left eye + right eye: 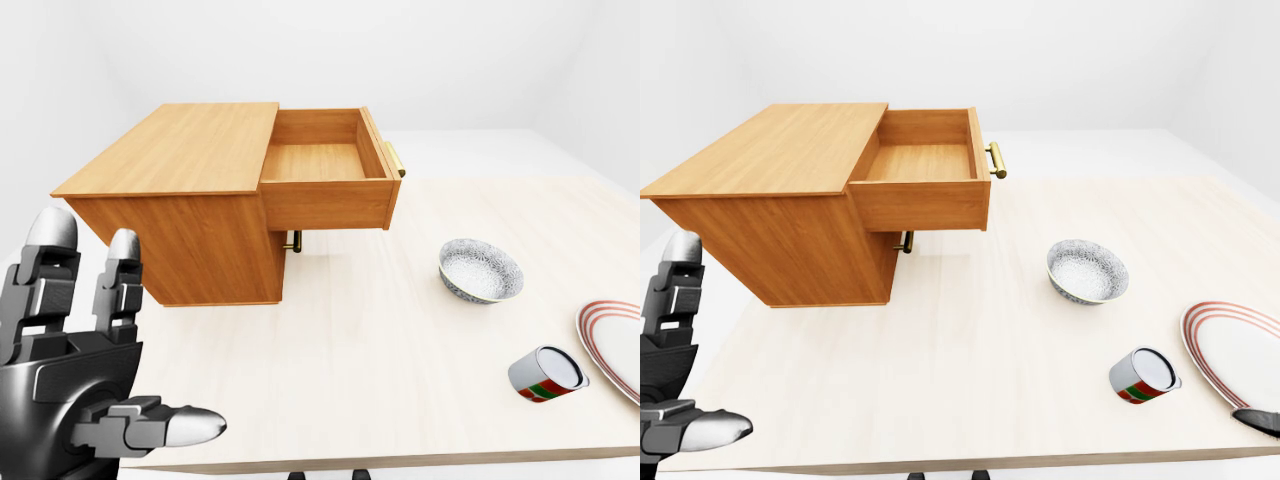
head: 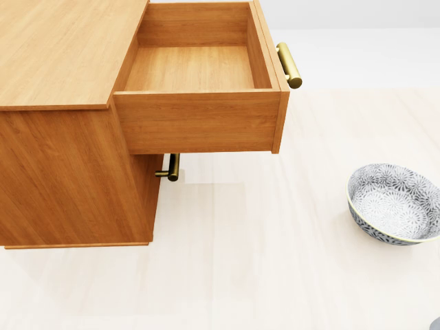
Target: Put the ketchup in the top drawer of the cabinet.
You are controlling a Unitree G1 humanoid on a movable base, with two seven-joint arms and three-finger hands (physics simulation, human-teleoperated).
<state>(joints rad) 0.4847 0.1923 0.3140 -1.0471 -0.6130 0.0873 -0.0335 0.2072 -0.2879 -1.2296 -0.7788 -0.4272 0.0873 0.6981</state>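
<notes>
In the left-eye view the left hand (image 1: 85, 390) is raised at lower left, fingers (image 1: 120, 275) spread, holding nothing. The cabinet (image 1: 190, 205) stands on the counter (image 1: 370, 340), its top drawer (image 1: 325, 165) pulled open. Rightward sit a patterned bowl (image 1: 481, 270), the ketchup (image 1: 546, 374) lying on its side, and a plate (image 1: 615, 345).

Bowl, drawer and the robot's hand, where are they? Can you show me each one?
Bowl (image 1: 481, 271): left-eye view, on its speckled inside.
Top drawer (image 2: 190, 67): head view, on its bare wooden floor; it is pulled open.
Left hand (image 1: 70, 385): left-eye view, on the dark palm, fingers spread open.
</notes>
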